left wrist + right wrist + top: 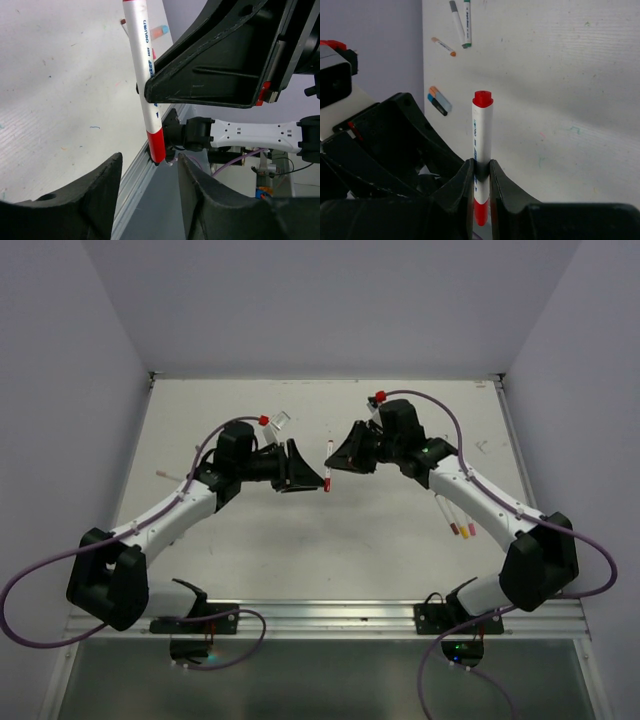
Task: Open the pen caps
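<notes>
Pinching pen [482, 132]: right gripper [481, 170] clamped on its white body.
Red cap [156, 145]: pen's lower end, half hidden between that gripper's fingers.
Left gripper [150, 162]: spread, flanking cap; contact unclear.
Pen top: cropped in left wrist view.

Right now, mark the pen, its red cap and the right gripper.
pen [482, 135]: right wrist view, white barrel.
red cap [156, 145]: left wrist view, cap's middle.
right gripper [481, 167]: right wrist view, between its jaws.
</notes>
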You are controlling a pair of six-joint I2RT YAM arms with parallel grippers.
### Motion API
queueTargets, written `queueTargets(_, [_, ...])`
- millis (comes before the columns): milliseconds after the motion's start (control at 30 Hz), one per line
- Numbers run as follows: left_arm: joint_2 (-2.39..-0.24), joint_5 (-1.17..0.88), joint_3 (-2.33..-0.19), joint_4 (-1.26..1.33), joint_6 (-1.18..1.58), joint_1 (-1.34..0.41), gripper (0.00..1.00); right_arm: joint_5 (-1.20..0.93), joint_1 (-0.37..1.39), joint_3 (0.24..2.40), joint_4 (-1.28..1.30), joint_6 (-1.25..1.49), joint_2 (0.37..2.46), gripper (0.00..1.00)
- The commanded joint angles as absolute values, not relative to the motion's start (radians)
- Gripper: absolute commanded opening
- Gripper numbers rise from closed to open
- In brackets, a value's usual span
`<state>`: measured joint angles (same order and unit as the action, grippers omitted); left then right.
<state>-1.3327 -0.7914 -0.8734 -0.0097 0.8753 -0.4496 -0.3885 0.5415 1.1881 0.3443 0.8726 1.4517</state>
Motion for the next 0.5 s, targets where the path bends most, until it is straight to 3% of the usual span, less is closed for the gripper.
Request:
queueTargets(0, [-1.318,-0.830,-0.861,0.101,0.923,-0.457,0.49,-0.420,0.551,1.178,0.242,0.940,1.434,0.00])
queueTargets(467, [-1.324,-0.868,-0.813,0.198,0.986,-0.466,0.40,-0.434,0.571,1.164,0.170,0.988,1.456,0.00])
